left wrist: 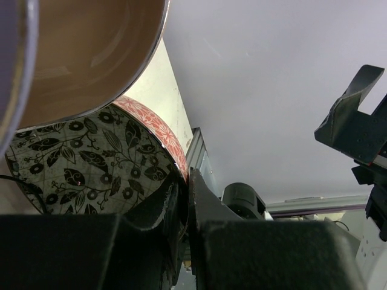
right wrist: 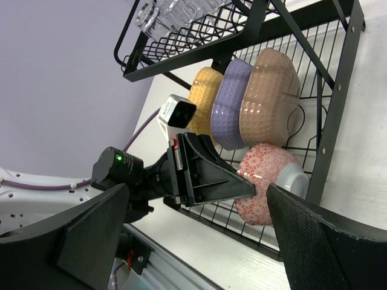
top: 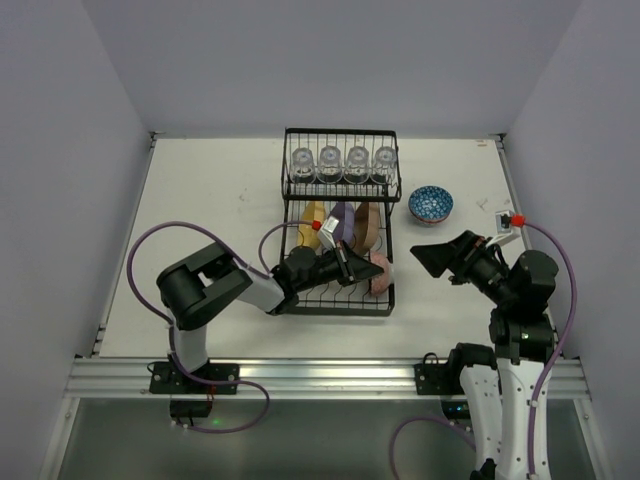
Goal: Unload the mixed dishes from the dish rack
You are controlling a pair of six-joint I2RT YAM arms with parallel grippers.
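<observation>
The black wire dish rack (top: 338, 300) stands mid-table. Four clear glasses (top: 343, 163) sit on its upper shelf. Yellow (top: 314, 219), purple (top: 341, 222) and brown (top: 366, 224) bowls stand in the lower slots. My left gripper (top: 362, 270) reaches into the lower tier and is shut on the rim of a red-patterned bowl (top: 381, 272). The left wrist view shows that bowl's black-leaf inside (left wrist: 91, 163) pinched at the gripper (left wrist: 188, 178). A blue bowl (top: 430, 204) sits on the table right of the rack. My right gripper (top: 438, 258) is open and empty beside the rack.
White walls close in the table on three sides. A small white camera with a red plug is mounted on my right arm. The right wrist view shows the rack's front rail (right wrist: 329, 127) and bare table in front of it.
</observation>
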